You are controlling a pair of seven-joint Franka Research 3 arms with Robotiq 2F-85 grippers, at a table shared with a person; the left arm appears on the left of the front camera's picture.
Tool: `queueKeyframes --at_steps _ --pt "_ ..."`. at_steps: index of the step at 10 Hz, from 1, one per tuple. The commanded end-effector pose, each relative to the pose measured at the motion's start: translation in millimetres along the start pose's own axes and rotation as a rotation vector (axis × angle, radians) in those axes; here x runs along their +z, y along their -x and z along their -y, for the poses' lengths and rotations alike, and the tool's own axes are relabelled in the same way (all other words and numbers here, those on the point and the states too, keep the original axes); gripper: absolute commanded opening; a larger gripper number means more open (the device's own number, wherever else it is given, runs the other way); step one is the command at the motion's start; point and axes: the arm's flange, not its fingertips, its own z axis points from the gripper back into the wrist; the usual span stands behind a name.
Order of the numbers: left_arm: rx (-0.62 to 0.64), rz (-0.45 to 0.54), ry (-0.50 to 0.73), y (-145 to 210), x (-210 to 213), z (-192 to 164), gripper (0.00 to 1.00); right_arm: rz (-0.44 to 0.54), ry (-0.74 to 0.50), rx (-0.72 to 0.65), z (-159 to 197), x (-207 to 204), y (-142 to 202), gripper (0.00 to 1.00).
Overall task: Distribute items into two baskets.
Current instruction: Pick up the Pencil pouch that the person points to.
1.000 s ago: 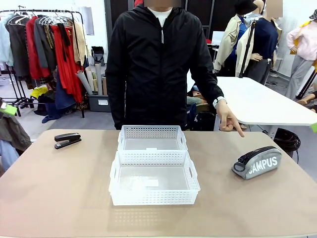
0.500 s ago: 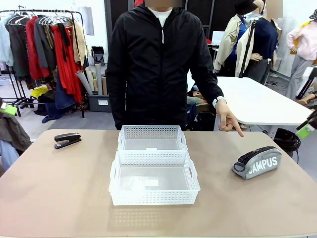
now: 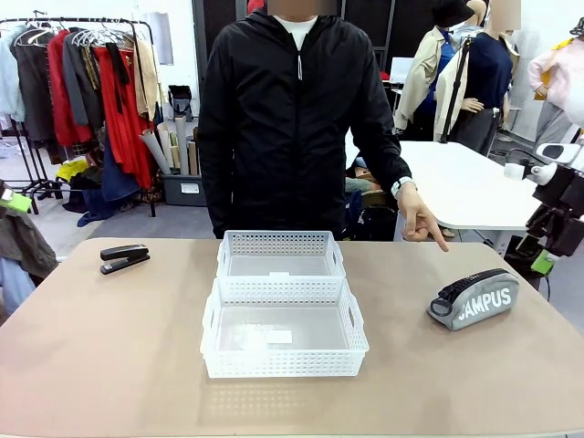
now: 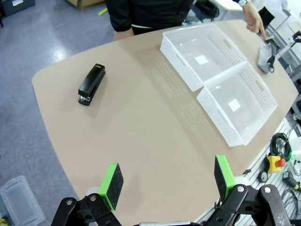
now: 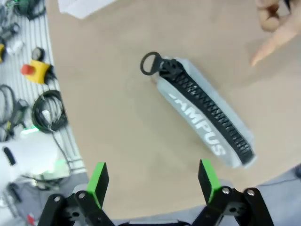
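Green-pad R tool (image 5: 153, 181) wide, toward pouch (image 5: 207, 120)

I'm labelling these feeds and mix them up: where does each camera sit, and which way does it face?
Front: robot's side, facing across the table at the person; right arm at right.
Left wrist: above the table, looking down at stapler and baskets; open left gripper.
Right wrist: looking down on the pouch; open right gripper.
All share pouch and pointing hand.
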Motion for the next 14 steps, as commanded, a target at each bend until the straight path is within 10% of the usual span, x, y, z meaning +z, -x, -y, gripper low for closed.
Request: queueKeyframes --at_steps 1,14 --pt "0.001 0.01 0.01 -1 1 -1 1.0 0.013 0.044 0.149 17 -10 -1 1.0" --pt "0.001 0.01 0.01 -1 1 -1 1.0 -0.115 0.067 0.34 49 -104 -13 1.0"
